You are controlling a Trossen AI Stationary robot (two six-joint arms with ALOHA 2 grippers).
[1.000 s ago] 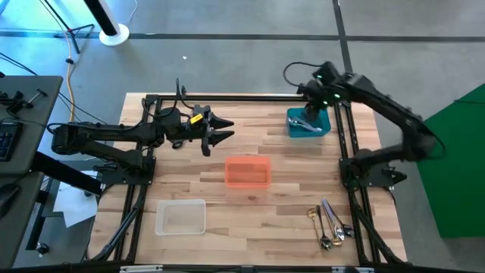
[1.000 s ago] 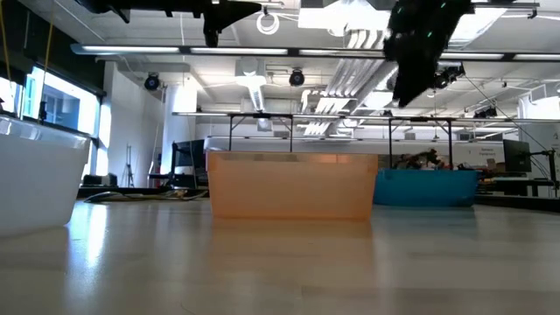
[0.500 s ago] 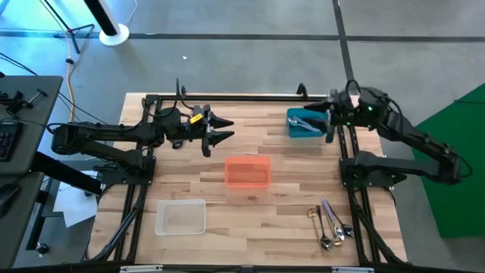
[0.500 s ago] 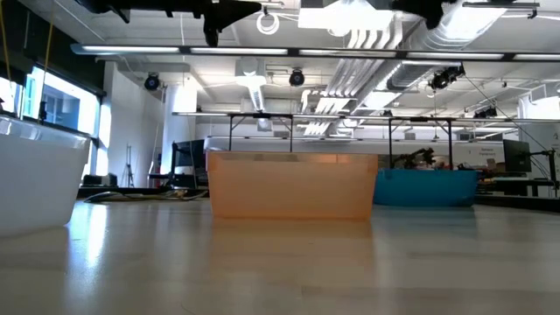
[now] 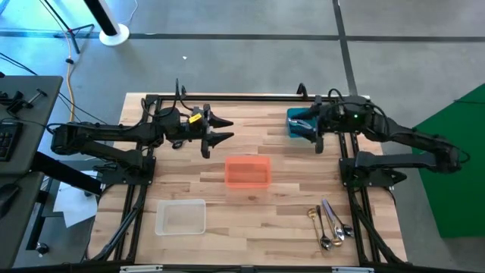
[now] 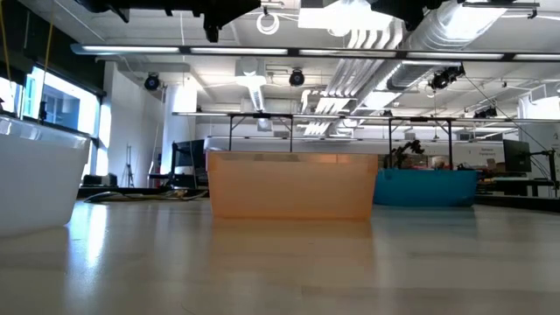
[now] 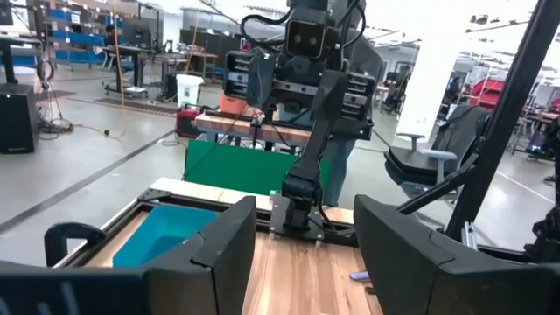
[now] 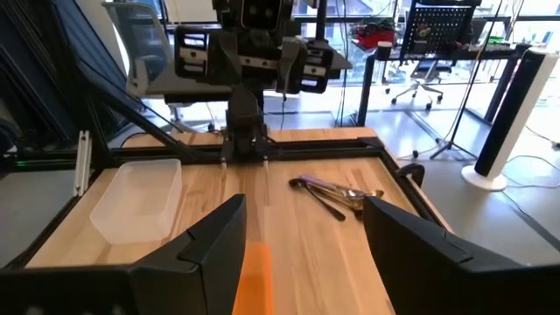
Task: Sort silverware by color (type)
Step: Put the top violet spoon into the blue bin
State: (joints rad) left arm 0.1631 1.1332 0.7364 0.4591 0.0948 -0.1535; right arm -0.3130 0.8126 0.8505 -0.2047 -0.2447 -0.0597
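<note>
Several pieces of silverware [image 5: 330,224], silver and gold, lie flat on the table at the near right. The right wrist view shows more silverware [image 8: 332,191] lying beside the left arm's base. My right gripper [image 5: 311,133] hangs open and about level over the blue bin [image 5: 297,125] at the far right, pointing toward the table's left, with nothing between its fingers. My left gripper [image 5: 221,130] hovers open and level over the table's far middle, pointing right, also with nothing between its fingers. Both are well above the table.
An orange bin [image 5: 248,172] stands at the table's middle and a clear bin [image 5: 181,218] at the near left. A black frame rail [image 5: 227,97] runs round the table's edge. Bare wood lies between the bins.
My right gripper has lifted away from the blue bin and tipped up from pointing down into it to about level, now facing the table's left. In the low view it has risen to the picture's top edge. Its fingers have stayed open.
</note>
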